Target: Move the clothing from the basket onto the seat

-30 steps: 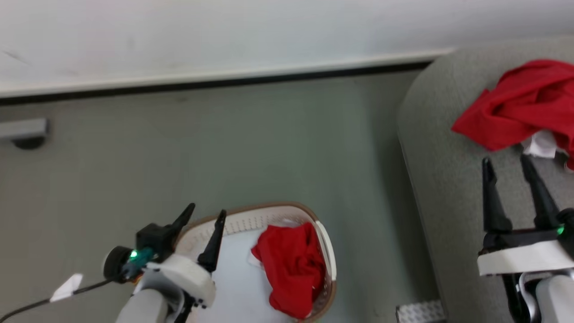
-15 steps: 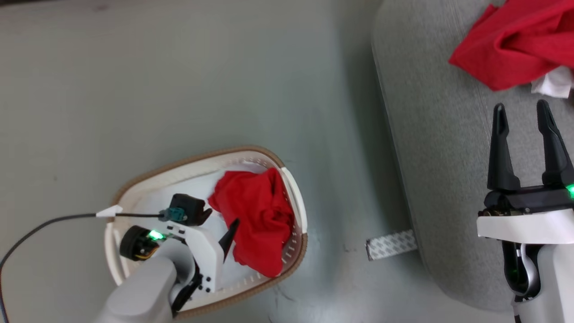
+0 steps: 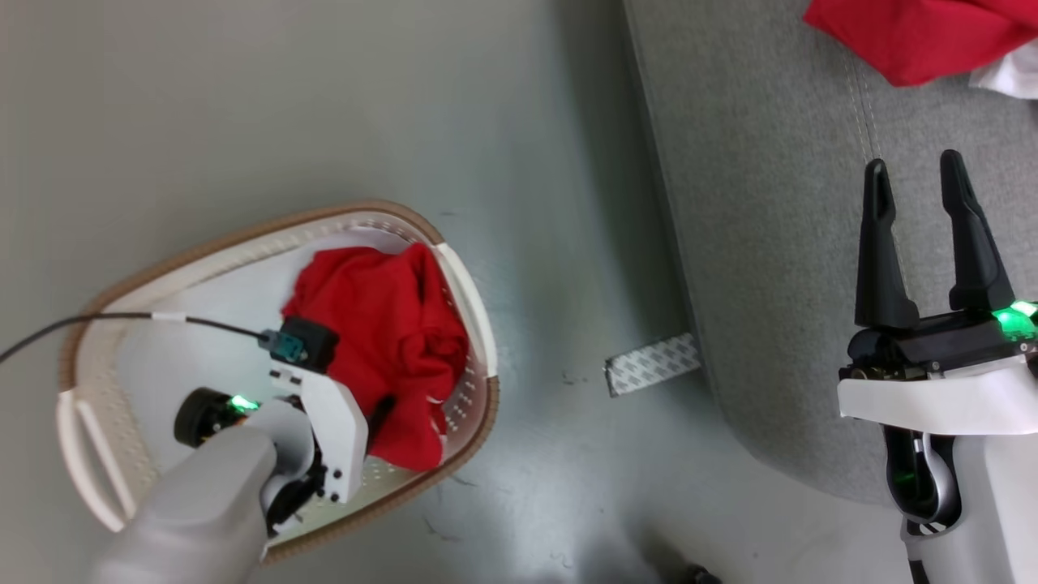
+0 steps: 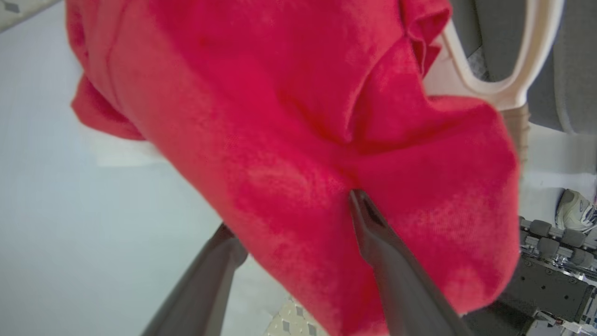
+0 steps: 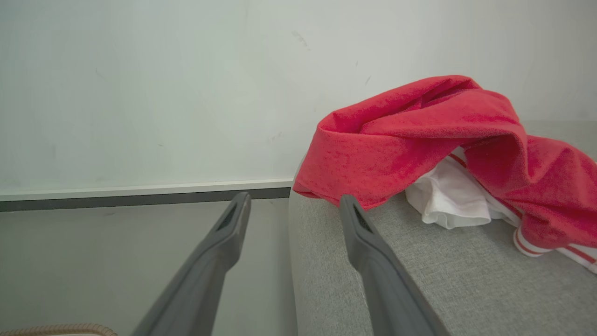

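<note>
The basket (image 3: pixel 243 235), white with a tan rim, stands on the floor at the lower left of the head view. A bright red piece of clothing (image 3: pixel 381 324) lies bunched at its right end on a pale pad (image 3: pixel 186 324). My left gripper (image 3: pixel 375 401) reaches down into the basket, open. In the left wrist view its fingers (image 4: pixel 387 261) straddle a fold of the red clothing (image 4: pixel 280 116), one tip under the cloth and one on top. My right gripper (image 3: pixel 916 174) hovers open and holding nothing over the grey seat (image 3: pixel 770 203). More red clothing (image 5: pixel 419 140) with white trim lies on the seat (image 5: pixel 419 280).
A patterned grey strip (image 3: pixel 653 365) lies on the floor between basket and seat. A cable (image 3: pixel 97 320) runs across the basket to my left wrist. A pale wall with a dark baseboard (image 5: pixel 140 198) stands behind the seat. A shoe (image 4: pixel 576 214) shows beyond the basket.
The head camera has tilted down, shifting the whole picture. My left gripper has dropped into the basket and pushed its open fingers into the red clothing. The right gripper stays open over the seat.
</note>
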{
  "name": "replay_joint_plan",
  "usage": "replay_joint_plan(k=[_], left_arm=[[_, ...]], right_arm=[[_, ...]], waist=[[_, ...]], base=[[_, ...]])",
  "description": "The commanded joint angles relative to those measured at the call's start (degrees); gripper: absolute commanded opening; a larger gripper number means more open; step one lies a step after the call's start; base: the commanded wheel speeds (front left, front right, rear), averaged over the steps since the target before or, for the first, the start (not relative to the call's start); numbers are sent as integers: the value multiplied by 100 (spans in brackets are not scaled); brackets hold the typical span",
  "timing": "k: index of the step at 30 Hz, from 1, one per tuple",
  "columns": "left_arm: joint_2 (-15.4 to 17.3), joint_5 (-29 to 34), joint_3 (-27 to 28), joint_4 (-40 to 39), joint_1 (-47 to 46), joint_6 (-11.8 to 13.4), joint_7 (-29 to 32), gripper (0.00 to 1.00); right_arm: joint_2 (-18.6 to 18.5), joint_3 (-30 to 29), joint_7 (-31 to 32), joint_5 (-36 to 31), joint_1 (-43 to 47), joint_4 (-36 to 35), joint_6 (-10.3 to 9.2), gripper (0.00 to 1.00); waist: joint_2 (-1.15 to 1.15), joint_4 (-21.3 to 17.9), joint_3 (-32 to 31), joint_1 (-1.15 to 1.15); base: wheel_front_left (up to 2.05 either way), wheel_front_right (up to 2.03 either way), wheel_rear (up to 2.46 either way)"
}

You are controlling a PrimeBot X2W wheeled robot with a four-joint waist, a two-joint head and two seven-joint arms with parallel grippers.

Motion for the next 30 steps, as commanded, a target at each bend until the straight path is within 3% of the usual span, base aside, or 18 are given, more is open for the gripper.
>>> replay_joint_plan(k=[1, 3, 4, 5, 6, 17, 30], left_arm=[[48, -62, -30, 24, -104, 9, 23, 100], [60, -173, -187, 84, -177, 9, 60, 100], [60, -236, -252, 115, -215, 10, 61, 91], [58, -284, -321, 117, -257, 10, 11, 30], [50, -371, -390, 125, -284, 9, -3, 0], [-49, -870, -1049, 183, -367, 9, -555, 0], [-528, -1207, -1537, 81, -62, 9, -1876, 0]], right_arm=[[13, 18, 0, 29, -83, -17, -13, 100], [12, 62, 0, 61, -122, -17, -13, 100], [12, 79, 0, 73, -126, -17, -13, 100], [11, 93, 0, 77, -122, -22, -13, 100], [11, 98, 0, 76, -115, -27, -13, 100], [10, 20, 0, -30, -59, 56, -13, 100], [3, -109, 0, -478, 99, 493, -13, 100]], waist=[[0, -111, 118, -1], [0, -151, 157, -1], [0, -168, 169, -1], [0, -181, 175, -1], [0, -189, 174, -1], [0, 30, -112, -1], [0, 961, -1675, -1]], base=[[0, 0, 0], [0, 0, 0], [0, 0, 0], [0, 0, 0], [0, 0, 0], [0, 0, 0], [0, 0, 0]])
